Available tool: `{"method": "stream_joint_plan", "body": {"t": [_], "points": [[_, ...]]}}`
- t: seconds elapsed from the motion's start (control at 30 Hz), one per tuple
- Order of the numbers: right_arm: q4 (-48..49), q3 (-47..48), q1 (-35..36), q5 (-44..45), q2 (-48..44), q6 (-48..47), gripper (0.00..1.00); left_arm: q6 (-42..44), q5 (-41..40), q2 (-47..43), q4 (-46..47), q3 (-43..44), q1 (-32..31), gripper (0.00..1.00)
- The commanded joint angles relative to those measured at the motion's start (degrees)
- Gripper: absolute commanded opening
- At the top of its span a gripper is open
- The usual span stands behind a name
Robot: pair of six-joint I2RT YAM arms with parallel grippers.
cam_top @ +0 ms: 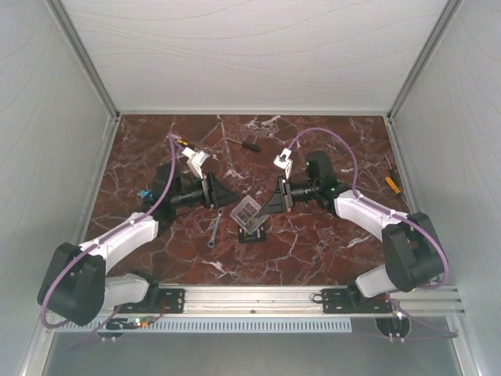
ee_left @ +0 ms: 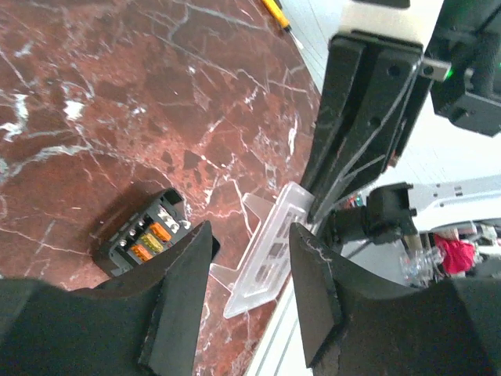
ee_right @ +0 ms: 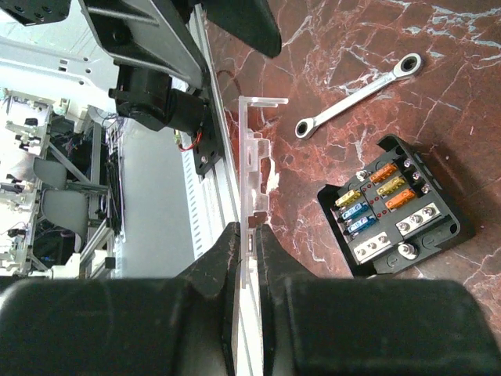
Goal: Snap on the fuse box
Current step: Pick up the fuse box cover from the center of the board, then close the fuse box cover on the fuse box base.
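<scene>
The fuse box [cam_top: 252, 233] is a small black box lying open on the marble, with orange, yellow and blue fuses showing. It also shows in the left wrist view [ee_left: 145, 239] and the right wrist view [ee_right: 395, 207]. My right gripper [ee_right: 249, 251] is shut on one edge of the flat clear plastic cover [ee_right: 254, 168] and holds it tilted above the table, just over and beside the box [cam_top: 248, 211]. My left gripper [ee_left: 250, 290] is open and empty. It faces the cover [ee_left: 270, 251] from the left, its fingers apart from it.
A ratchet wrench [cam_top: 215, 227] lies left of the box and shows in the right wrist view [ee_right: 356, 94]. A yellow-handled screwdriver [cam_top: 391, 184] lies at the right edge. A black-handled screwdriver lies at the back. A blue piece [cam_top: 143, 193] lies at the left.
</scene>
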Motion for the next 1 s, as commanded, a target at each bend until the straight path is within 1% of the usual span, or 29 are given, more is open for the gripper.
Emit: {"method": "stream_joint_plan", "body": {"t": [0.0, 0.13, 0.33, 0.43, 0.57, 0.63, 0.73, 0.8, 0.87, 0.97], "points": [[-0.41, 1.69, 0.07, -2.27, 0.03, -1.49, 0.00, 1.98, 7.37, 0.47, 5.27, 0.10, -0.93, 0.44], [-0.34, 2.06, 0.01, -3.19, 0.61, -1.23, 0.00, 1.74, 9.36, 1.44, 5.34, 0.30, -2.39, 0.42], [0.26, 2.08, 0.01, -3.94, 0.25, -1.07, 0.00, 2.20, 9.85, 3.27, 2.79, 1.13, -3.66, 0.39], [-0.01, 1.98, -0.02, -3.41, 0.42, -1.25, 0.00, 1.70, 10.34, 2.62, 2.92, 0.62, -3.99, 0.30], [0.26, 1.93, -0.63, -2.47, 0.86, -0.67, 0.00, 0.23, 10.70, 0.91, 3.68, -1.25, -3.99, 0.20], [0.73, 1.66, -1.02, -1.67, 0.78, -0.06, 0.00, -1.30, 10.75, 0.11, 4.45, -2.26, -3.99, 0.11], [1.57, 0.95, -1.44, 0.83, 0.05, 1.59, 0.08, -5.88, 9.50, -1.09, 6.98, -4.83, -3.99, 0.06], [2.42, 0.00, -1.63, 3.48, -0.92, 3.02, 0.14, -9.08, 5.90, -1.88, 7.72, -6.72, -4.07, 0.00], [4.27, -1.97, -1.73, 7.20, -2.48, 5.37, 0.23, -13.32, 0.51, -2.79, 8.44, -9.13, -4.39, 0.00], [9.75, -6.10, -1.79, 11.91, -4.66, 9.66, 0.26, -20.65, -4.52, -3.07, 16.85, -13.92, -4.73, 0.00]]}}
